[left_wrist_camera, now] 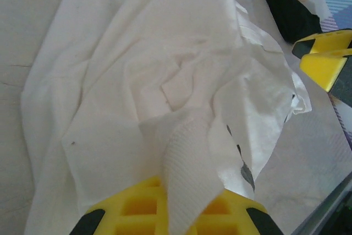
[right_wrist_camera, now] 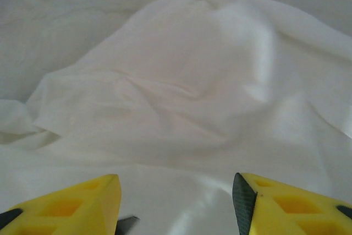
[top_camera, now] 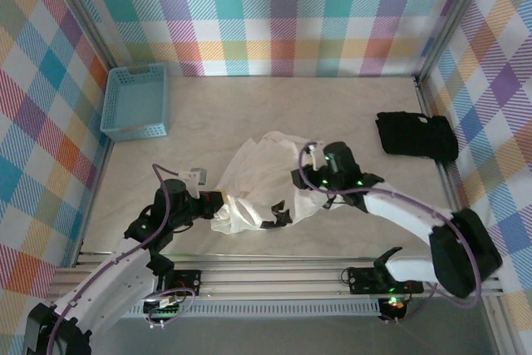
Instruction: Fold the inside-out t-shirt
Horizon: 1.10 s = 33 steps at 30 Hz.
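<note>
**Mia:** Where is the white t-shirt [top_camera: 262,174]?

**Tom:** In the middle of the table [top_camera: 332,106], seen from the top. It lies in a crumpled heap (not flat at all).

**Mia:** What about the left gripper [left_wrist_camera: 181,205]?

**Tom:** It sits at the lower left edge of the heap. Its yellow fingers [left_wrist_camera: 132,208] are pinched tight on a bit of the shirt. A strip of cloth comes out between them at the bottom of the left wrist view.

**Mia:** And the right gripper [right_wrist_camera: 176,205]?

**Tom:** Its two fingers stand wide apart at the bottom of the right wrist view. Nothing is between them. The shirt lies below them.

**Mia:** What else is there?

**Tom:** A blue basket [top_camera: 133,103] in the upper left corner of the table. A black folded cloth [top_camera: 416,136] lies at the right, well apart from the shirt.
</note>
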Available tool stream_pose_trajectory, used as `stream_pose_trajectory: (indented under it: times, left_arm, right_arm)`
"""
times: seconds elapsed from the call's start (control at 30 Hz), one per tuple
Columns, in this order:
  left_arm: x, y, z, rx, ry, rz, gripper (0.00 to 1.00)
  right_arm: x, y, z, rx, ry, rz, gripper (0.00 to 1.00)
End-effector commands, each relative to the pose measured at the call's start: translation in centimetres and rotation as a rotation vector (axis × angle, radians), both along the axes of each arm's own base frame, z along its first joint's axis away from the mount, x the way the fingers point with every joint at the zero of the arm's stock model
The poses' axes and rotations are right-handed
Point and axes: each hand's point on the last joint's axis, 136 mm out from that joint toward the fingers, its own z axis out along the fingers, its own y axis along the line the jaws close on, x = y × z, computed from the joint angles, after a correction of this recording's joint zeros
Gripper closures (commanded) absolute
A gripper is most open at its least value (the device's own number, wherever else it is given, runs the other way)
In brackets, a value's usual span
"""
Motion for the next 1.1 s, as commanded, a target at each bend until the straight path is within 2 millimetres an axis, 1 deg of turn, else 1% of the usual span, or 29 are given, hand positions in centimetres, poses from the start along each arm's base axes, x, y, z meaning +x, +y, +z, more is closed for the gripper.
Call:
stream_pose_trajectory:
  times: [0.0,0.1,0.2,0.27,0.33,0.37,0.4,0.43,0.47,0.5,0.53,0.57,0.67,0.7,0.8,0.87,0.9,0.97,1.0,1.07]
  left_arm:
    - [-0.1,0.8,-0.6,0.004,0.021,0.054,1.0]
    - [-0.2,1.4,-0.6,0.027,0.012,0.073,1.0]
    - [-0.3,1.6,-0.3,0.029,0.001,0.081,1.0]
    - [-0.2,1.6,-0.2,0.027,-0.001,0.083,1.0]
    - [-0.2,1.6,0.0,0.023,-0.003,0.084,1.0]
    - [-0.2,1.5,0.2,0.019,-0.004,0.083,1.0]
    - [-0.2,1.5,0.3,0.017,-0.007,0.082,1.0]
    - [-0.1,1.5,0.4,0.016,-0.012,0.081,1.0]
    - [0.0,1.4,0.5,0.014,-0.018,0.08,1.0]
    - [0.1,1.4,0.8,0.012,-0.027,0.08,1.0]
    - [0.2,1.3,1.1,0.007,-0.037,0.077,1.0]
    - [0.3,1.2,1.5,0.001,-0.049,0.073,1.0]
    - [0.9,0.5,3.2,-0.027,-0.109,0.049,1.0]
    - [1.1,0.4,3.9,-0.033,-0.136,0.044,1.0]
    - [1.8,0.3,6.2,-0.032,-0.224,0.041,1.0]
    - [2.3,0.3,7.7,-0.02,-0.274,0.042,1.0]
    - [2.5,0.3,8.1,-0.009,-0.292,0.04,1.0]
    - [2.9,0.3,8.1,0.016,-0.296,0.041,1.0]
    - [3.1,0.2,7.8,0.028,-0.287,0.035,1.0]
    - [3.1,-0.3,6.7,0.04,-0.25,0.009,0.99]
  right_arm:
    - [-0.3,2.7,-1.4,-0.086,0.025,0.124,0.4]
    - [0.8,4.4,-3.3,-0.139,0.072,0.157,0.38]
    - [1.7,6.2,-5.1,-0.17,0.103,0.205,0.35]
    - [2.2,7.0,-6.4,-0.199,0.13,0.225,0.34]
    - [2.9,7.4,-7.5,-0.226,0.148,0.219,0.35]
    - [3.3,7.5,-7.8,-0.24,0.148,0.213,0.4]
    - [3.8,7.5,-7.9,-0.255,0.14,0.206,0.49]
    - [4.2,7.5,-7.6,-0.262,0.13,0.201,0.6]
    - [4.7,7.5,-7.1,-0.271,0.106,0.195,0.74]
    - [5.3,7.4,-6.0,-0.275,0.076,0.182,0.86]
    - [5.8,7.2,-4.7,-0.261,0.046,0.173,0.94]
    - [6.3,7.0,-2.8,-0.233,0.009,0.16,1.0]
    - [7.3,5.7,3.8,-0.122,-0.09,0.119,1.0]
    - [7.5,5.2,6.2,-0.084,-0.128,0.108,1.0]
    - [7.4,3.8,12.3,0.008,-0.223,0.083,1.0]
    - [6.9,3.2,15.2,0.05,-0.268,0.076,1.0]
    - [6.6,2.9,16.4,0.067,-0.287,0.075,1.0]
    - [5.9,2.6,17.5,0.088,-0.305,0.076,1.0]
    - [5.4,2.5,17.8,0.102,-0.307,0.082,1.0]
    - [4.1,2.6,17.5,0.134,-0.308,0.12,1.0]
